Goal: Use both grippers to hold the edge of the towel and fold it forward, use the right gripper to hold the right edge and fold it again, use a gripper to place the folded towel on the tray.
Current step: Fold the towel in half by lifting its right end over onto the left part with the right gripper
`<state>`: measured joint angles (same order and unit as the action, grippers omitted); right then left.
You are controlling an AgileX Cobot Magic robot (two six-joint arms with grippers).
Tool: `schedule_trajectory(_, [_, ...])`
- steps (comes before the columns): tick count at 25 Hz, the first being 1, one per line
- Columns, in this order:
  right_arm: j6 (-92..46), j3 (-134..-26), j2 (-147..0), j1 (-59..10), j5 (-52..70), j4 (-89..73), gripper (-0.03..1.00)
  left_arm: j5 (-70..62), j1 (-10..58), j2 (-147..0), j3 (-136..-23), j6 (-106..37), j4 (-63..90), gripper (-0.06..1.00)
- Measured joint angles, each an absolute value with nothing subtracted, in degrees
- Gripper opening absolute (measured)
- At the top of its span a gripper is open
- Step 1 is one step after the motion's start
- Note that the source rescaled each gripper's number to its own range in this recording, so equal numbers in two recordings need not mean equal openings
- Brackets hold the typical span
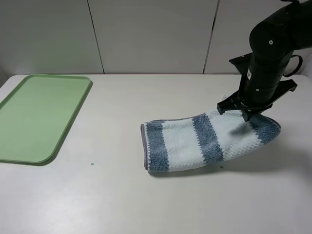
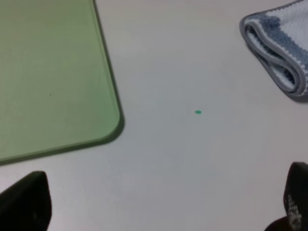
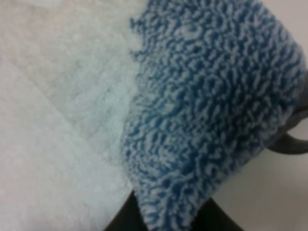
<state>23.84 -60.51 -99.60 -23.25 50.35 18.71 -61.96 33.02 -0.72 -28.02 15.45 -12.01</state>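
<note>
Desk point(image 1: 146, 204) carries the light-green tray point(image 1: 39, 117), well apart from the right pincer point(image 1: 246, 114), which is clamped on the right edge of the striped towel point(image 1: 195, 141) and holds it raised, likely for the second fold. Left pincer point(image 2: 159, 211) hangs spread apart near the tray corner, clear of the cloth.

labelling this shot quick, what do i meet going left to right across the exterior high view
light-green tray → small green dot → striped towel
</note>
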Motion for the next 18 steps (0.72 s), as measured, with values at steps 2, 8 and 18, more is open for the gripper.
schedule_trajectory(2, [23.89,-60.51,-98.84,-23.25,51.12,19.23,0.03,-61.96,33.02,-0.72,-28.02,15.45,-12.01,0.96])
schedule_trajectory(8, [24.01,-60.51,-96.78,-23.25,53.32,20.66,0.03,-61.9,33.02,-0.72,-28.02,15.45,-12.01,0.96])
schedule_trajectory(18, [24.19,-60.51,-93.28,-23.25,56.19,20.45,0.03,-61.9,33.02,-0.72,-28.02,15.45,-12.01,0.96])
